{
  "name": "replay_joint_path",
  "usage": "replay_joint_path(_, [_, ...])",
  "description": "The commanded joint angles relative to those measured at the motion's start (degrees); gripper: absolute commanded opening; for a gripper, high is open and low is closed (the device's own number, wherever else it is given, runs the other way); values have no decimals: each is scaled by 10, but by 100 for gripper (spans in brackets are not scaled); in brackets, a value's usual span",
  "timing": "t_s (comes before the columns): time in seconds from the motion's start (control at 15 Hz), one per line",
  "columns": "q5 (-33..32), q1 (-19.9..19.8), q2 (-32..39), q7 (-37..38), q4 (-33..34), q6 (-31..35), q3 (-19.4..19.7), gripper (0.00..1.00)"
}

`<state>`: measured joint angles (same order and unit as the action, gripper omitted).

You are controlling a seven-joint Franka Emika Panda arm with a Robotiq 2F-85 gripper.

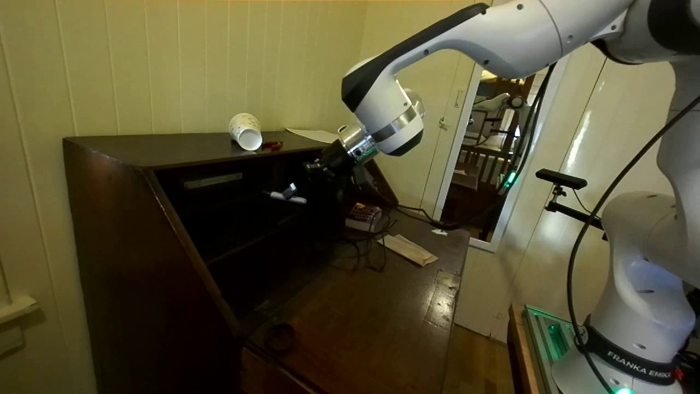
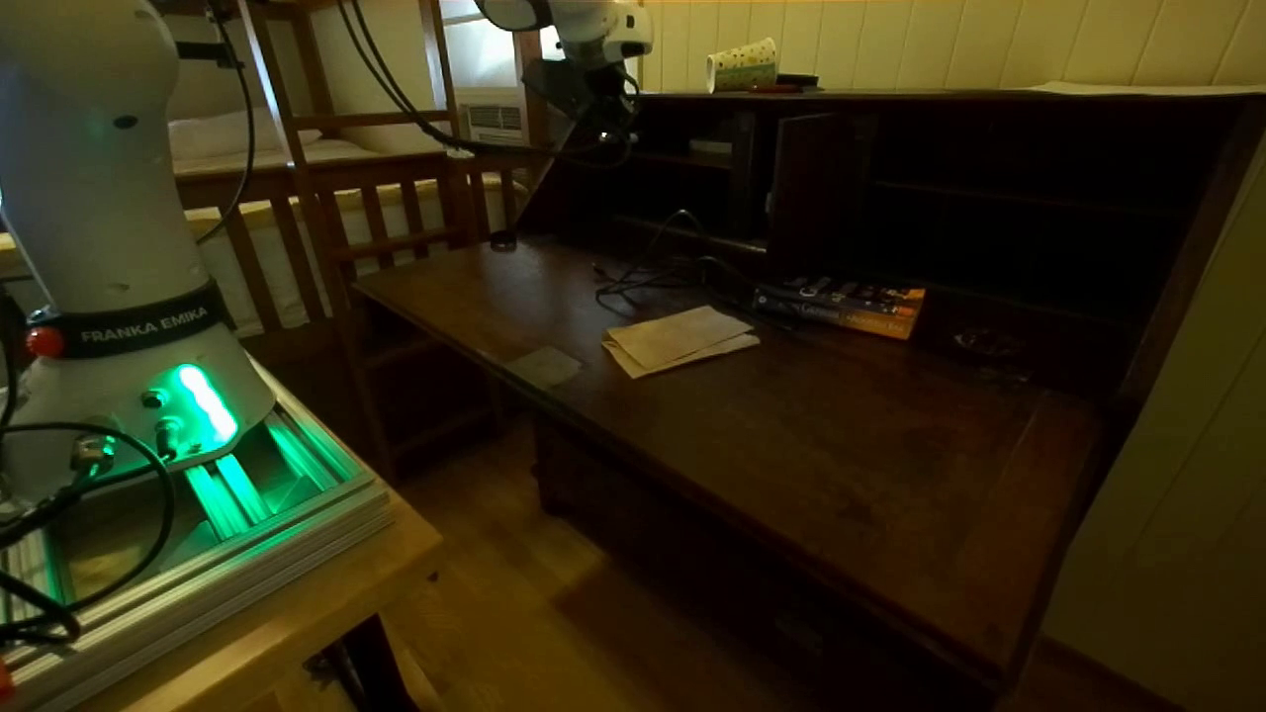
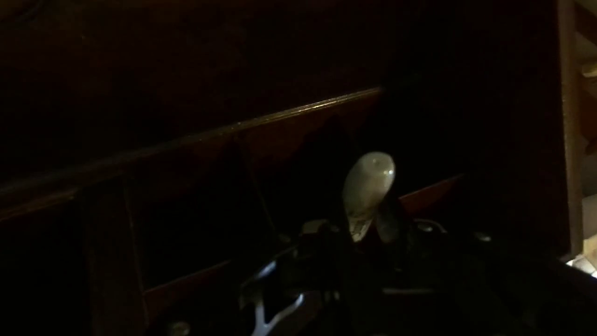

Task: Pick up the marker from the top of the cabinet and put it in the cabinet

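The claw point(image 3: 356, 228) pinches the marker point(image 3: 371, 181) near its middle, at the left end of the open cabinet point(image 1: 136, 241); whether inside is unclear. It should be light, stiff and slick, apt to swivel; a central hold seems best.

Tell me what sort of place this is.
Probably a bedroom in a home: it has a dark wooden cabinet, plus what look like a slatted bed and a window air conditioner.

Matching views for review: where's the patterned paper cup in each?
In an exterior view: patterned paper cup, upper half, left of centre.
In an exterior view: patterned paper cup, near top edge, right of centre.
Wrist view: not in it.
Shared landmark: the secretary cabinet, in all three.
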<state>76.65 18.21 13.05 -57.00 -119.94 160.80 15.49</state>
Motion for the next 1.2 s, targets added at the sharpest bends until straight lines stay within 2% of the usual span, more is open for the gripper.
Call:
replay_joint_path(0.0, [46,-6,71,-40,75,13,-12,7])
replay_joint_path(0.73, [118,-10,162,-151,187,14,-18,7])
replay_joint_path(0.93, [111,-6,180,-147,212,17,-19,8])
replay_joint_path(1.0, [89,-3,160,-131,182,7,-13,23])
replay_joint_path(1.13, [89,-3,169,-131,193,7,-15,23])
